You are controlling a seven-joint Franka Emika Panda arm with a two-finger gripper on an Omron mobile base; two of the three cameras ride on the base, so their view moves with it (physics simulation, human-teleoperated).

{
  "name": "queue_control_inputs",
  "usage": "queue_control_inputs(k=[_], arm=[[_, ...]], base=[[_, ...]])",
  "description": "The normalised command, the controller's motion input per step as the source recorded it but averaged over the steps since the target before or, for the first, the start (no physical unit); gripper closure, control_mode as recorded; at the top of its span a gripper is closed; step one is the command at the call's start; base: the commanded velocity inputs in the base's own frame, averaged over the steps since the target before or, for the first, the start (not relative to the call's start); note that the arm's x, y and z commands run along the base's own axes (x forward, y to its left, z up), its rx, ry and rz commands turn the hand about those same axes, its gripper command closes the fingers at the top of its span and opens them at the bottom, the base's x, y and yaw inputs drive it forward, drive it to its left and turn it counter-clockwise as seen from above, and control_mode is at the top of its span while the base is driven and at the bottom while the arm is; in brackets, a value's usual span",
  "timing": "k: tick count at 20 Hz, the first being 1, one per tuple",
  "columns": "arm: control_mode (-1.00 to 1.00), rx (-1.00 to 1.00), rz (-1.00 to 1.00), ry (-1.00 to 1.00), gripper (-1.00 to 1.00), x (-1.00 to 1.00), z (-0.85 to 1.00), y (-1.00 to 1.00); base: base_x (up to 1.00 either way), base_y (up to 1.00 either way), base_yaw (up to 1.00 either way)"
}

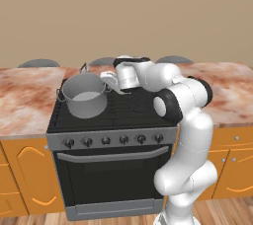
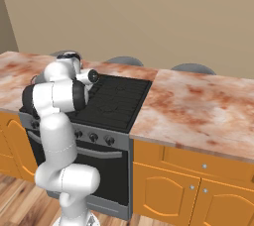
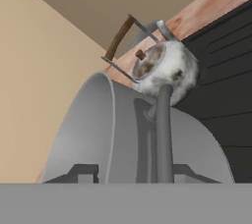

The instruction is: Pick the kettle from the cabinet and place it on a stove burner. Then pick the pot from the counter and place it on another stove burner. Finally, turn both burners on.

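On the range [image 1: 123, 108], seemingly unmarked pot [image 1: 85, 95]

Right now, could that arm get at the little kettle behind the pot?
Probably yes, from above. The kettle sits just behind the pot, which blocks a low, straight path for the arm, but its tall handle stands free.

Pot [image 1: 85, 96] and kettle [image 3: 165, 66] crowd the stove's [image 1: 129, 108] left burners.
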Motion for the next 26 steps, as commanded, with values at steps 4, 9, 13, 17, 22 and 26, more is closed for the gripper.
queue_control_inputs(k=[4, 9, 13, 17, 22, 26], arm=[[-1.0, 0.0, 0.0, 0.0, 1.0, 0.01, -0.25, 0.28], [-1.0, 0.0, 0.0, 0.0, 1.0, 0.0, -0.32, 0.07], [-1.0, 0.0, 0.0, 0.0, 1.0, 0.0, -0.29, 0.0], [-1.0, 0.0, 0.0, 0.0, 1.0, -0.01, -0.27, 0.01], [-1.0, -0.02, 0.0, 0.0, -1.0, -0.06, -0.22, 0.19], [-1.0, 0.0, 0.0, -0.02, -1.0, -0.03, -0.14, 0.08]], base=[[0.0, 0.0, 0.0], [0.0, 0.0, 0.0], [0.0, 0.0, 0.0], [0.0, 0.0, 0.0], [0.0, 0.0, 0.0], [0.0, 0.0, 0.0]])
